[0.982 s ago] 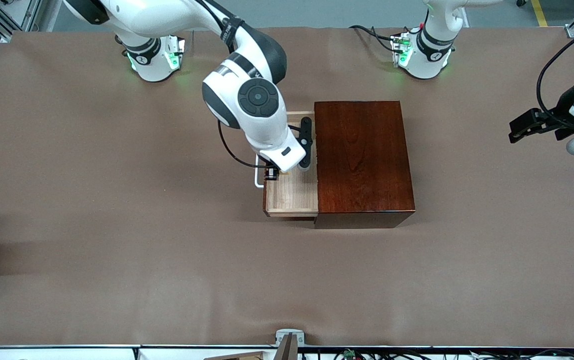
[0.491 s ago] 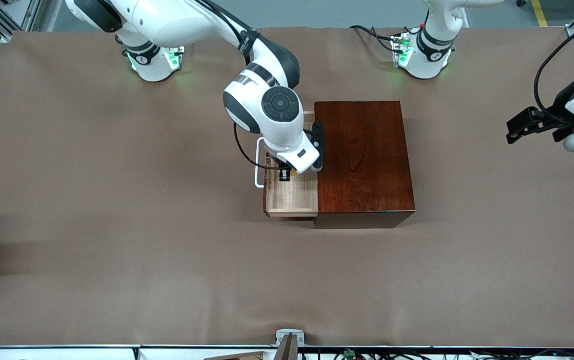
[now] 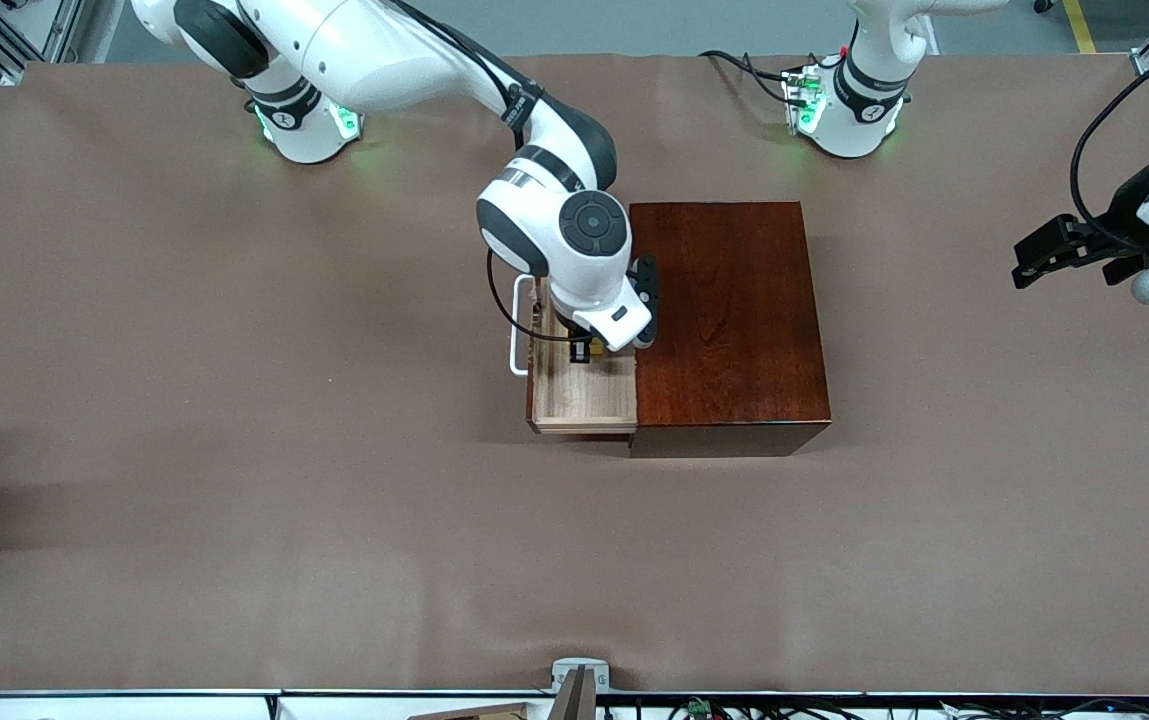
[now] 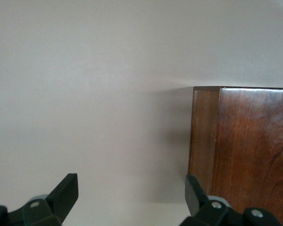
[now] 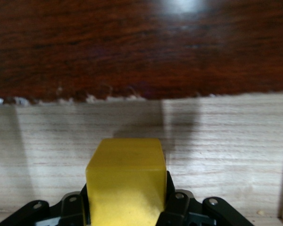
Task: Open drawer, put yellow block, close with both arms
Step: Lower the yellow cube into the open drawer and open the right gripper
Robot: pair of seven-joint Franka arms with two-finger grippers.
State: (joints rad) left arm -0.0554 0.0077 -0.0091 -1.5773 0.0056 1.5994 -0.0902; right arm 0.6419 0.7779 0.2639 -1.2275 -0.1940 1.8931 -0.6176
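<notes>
- No legible text, label, brand, number or sign appears in any view.
- Small dark markings on the right arm's base [image 3: 281,118] and on the left arm's base [image 3: 867,113], at the table edge where the robots stand, cannot be read.

Right gripper [image 3: 586,350] carried yellow block [image 3: 595,349] toward the box [image 3: 724,310].

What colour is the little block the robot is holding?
Bright yellow. The yellow block shows best in the right wrist view, held by the right gripper.
</notes>
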